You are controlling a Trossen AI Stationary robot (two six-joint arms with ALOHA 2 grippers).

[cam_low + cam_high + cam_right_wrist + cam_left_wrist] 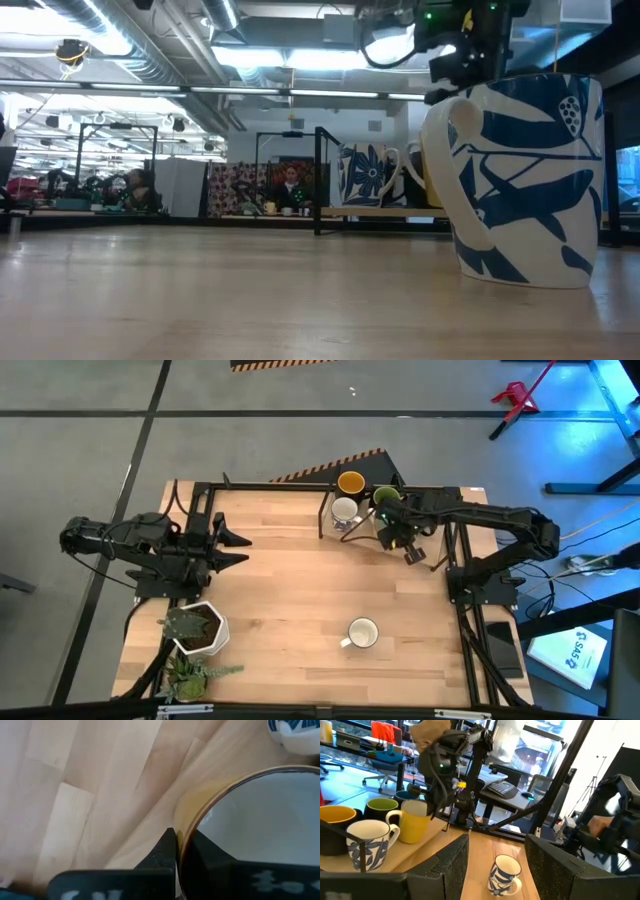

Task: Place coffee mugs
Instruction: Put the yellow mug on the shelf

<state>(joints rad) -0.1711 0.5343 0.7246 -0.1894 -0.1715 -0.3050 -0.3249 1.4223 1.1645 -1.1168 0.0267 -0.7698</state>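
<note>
My right gripper [392, 536] stands near the far edge, shut on a yellow mug [415, 824] with a white inside. Beside it stand a dark mug with a yellow inside [350, 483], an olive green mug [386, 495] and a white blue-patterned mug [344, 511]. Another white blue-patterned mug [362, 632] rests on its base near the table's near edge and stands large at the right of the low view [520, 180]. My left gripper [236, 550] waits open at the left, touching nothing. My right gripper [182, 842] pinches the yellow mug's rim [187, 827], with one finger inside the mug and one outside. It comes from above, pointing down. The mug hangs upright below the fingers. I cannot tell whether its base touches the table.
A white hexagonal plant pot [200, 628] and a second plant [190, 675] sit at the near left corner. A black frame [320, 510] stands along the far edge by the mugs. Bare wood [300, 590] lies mid-table. A person shows far behind the table [290, 185].
</note>
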